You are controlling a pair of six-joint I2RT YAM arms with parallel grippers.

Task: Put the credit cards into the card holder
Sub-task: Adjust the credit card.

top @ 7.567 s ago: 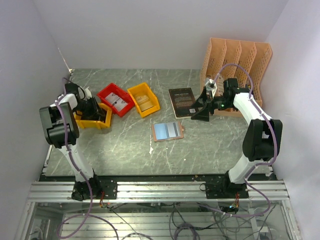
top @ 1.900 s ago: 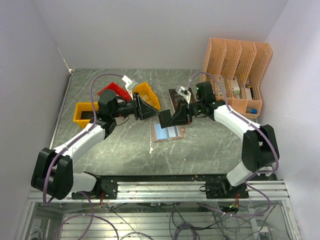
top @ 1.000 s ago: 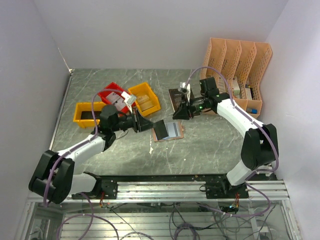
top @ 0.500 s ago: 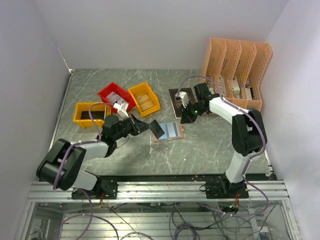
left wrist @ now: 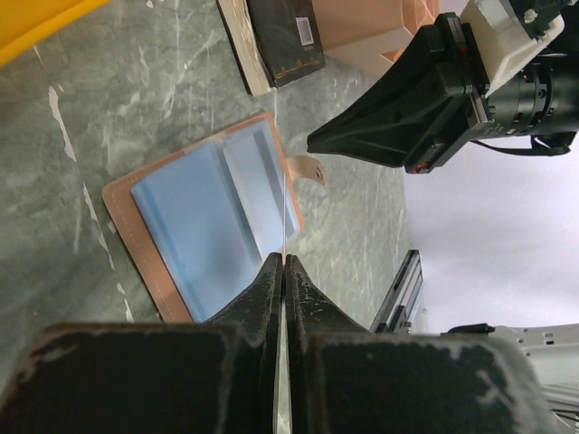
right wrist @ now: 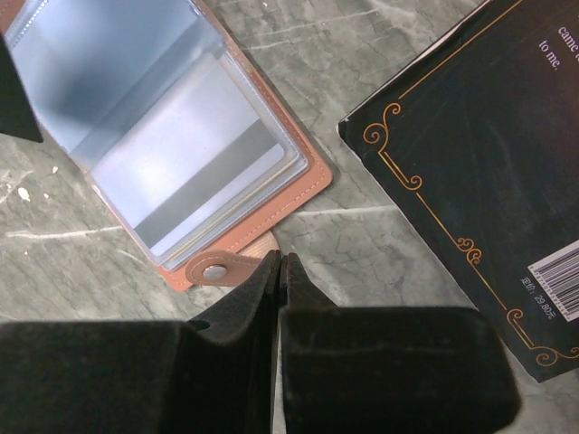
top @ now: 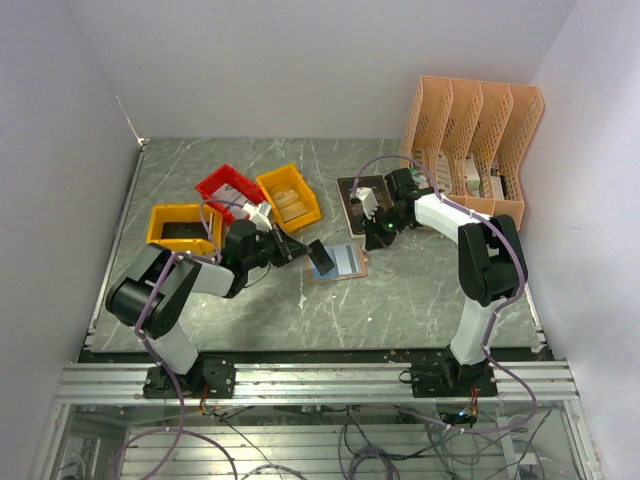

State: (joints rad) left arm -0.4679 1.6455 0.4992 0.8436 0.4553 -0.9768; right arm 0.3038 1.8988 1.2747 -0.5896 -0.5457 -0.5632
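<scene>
The card holder lies open on the table, a tan-pink wallet with clear sleeves. A pale blue page and a grey-silver card show through its sleeves. My left gripper is at its left edge, shut on a thin credit card. That card is edge-on, a pale line reaching over the holder's blue pages, so its colour is not readable. My right gripper is shut with nothing seen between its fingers. Its tips are down by the snap strap at the holder's right edge.
A black book lies just behind the right gripper. A peach file rack stands at the back right. A red bin and two yellow bins sit to the left, behind the left arm.
The right gripper has shut and dropped to the table beside the holder's snap strap. The left arm has moved from a yellow bin to the holder's left edge with the card.
</scene>
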